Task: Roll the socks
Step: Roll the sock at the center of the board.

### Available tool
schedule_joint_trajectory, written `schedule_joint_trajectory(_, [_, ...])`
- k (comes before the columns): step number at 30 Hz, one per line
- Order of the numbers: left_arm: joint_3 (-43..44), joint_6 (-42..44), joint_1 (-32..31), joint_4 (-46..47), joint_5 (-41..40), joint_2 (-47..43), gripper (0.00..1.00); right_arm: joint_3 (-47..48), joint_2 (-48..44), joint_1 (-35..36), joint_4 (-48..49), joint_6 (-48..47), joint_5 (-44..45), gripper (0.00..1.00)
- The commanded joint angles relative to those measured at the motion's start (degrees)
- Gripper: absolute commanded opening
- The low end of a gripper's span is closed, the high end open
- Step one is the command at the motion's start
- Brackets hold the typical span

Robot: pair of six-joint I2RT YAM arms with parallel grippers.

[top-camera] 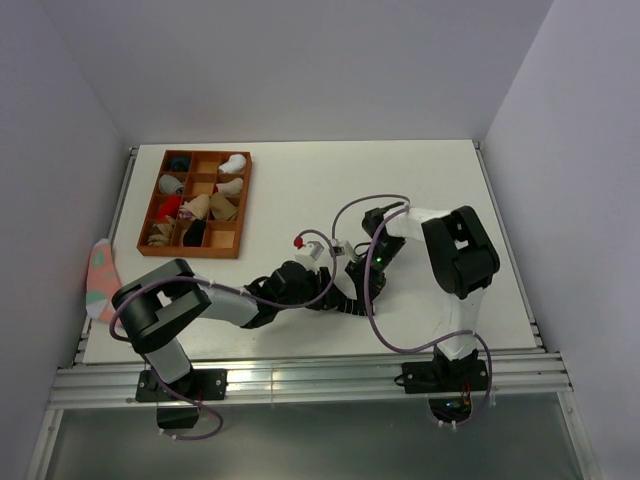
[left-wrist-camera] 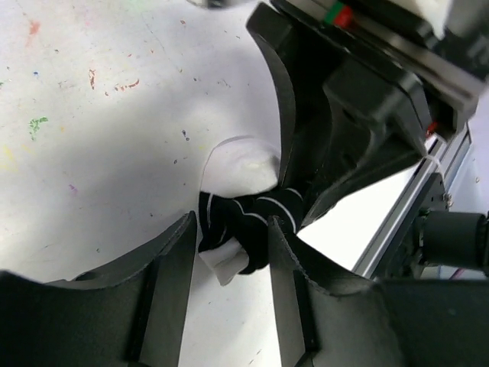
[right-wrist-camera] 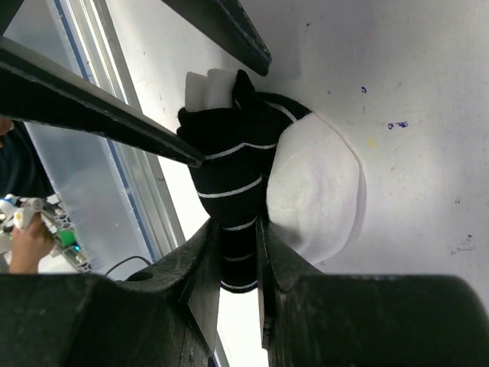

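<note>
A black sock with thin white stripes (right-wrist-camera: 233, 164) lies bunched on the white table, with a rounded white fabric part (right-wrist-camera: 317, 191) beside it. My right gripper (right-wrist-camera: 238, 264) is shut on the sock's striped end, which is pinched between both fingers. In the left wrist view the same sock (left-wrist-camera: 244, 218) sits between the tips of my left gripper (left-wrist-camera: 231, 264). Its jaws stand apart, the right finger (left-wrist-camera: 289, 283) touches the fabric, and a small white flap hangs below. From above, both grippers meet mid-table (top-camera: 350, 278) and partly hide the sock.
A wooden tray (top-camera: 243, 205) with compartments holding several sock bundles stands at the back left. A pink sock with teal patches (top-camera: 100, 275) lies at the table's left edge. The metal rail (top-camera: 300, 378) runs along the near edge, close to the grippers.
</note>
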Motion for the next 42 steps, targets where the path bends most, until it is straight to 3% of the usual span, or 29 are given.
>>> schedule_joint_trajectory(1, [-1.66,5.03,-0.44,6.75,0.66,-1.89,0.48,0.84,2.77,-0.33,1.78,-1.15,6.69,0.23])
schedule_joint_trajectory(12, [2.20,7.66,-0.35,7.55,9.53,2.32,0.49,1.72,3.74,-0.33,1.52,-0.27,7.13,0.23])
schedule_joint_trajectory(18, [4.14,7.93,-0.35,5.35,10.33,5.84,0.47,1.72,4.01,-0.33,1.43,-0.01,7.30,0.23])
schedule_joint_trajectory(22, [6.42,7.49,-0.44,0.70,8.76,8.04,0.34,1.28,3.22,-0.33,2.74,0.70,7.83,0.23])
schedule_joint_trajectory(26, [11.50,7.66,-1.49,-8.17,6.38,10.14,0.06,0.05,0.94,-0.33,5.90,3.50,9.50,0.27])
schedule_joint_trajectory(28, [13.97,7.76,-2.54,-16.07,3.06,11.73,0.00,-0.65,-1.43,-0.25,8.36,4.56,11.34,0.31])
schedule_joint_trajectory(29, [15.81,7.58,-2.99,-17.66,2.52,12.17,0.00,-1.44,-2.40,-0.24,9.33,5.78,11.87,0.38])
schedule_joint_trajectory(32, [17.06,5.66,-3.34,-21.71,1.46,13.22,0.00,-3.55,-6.27,-0.24,12.84,8.07,13.89,0.47])
schedule_joint_trajectory(42, [19.96,1.78,-3.17,-29.63,0.93,16.56,0.00,-8.74,-15.41,-2.70,20.23,14.84,17.32,0.58])
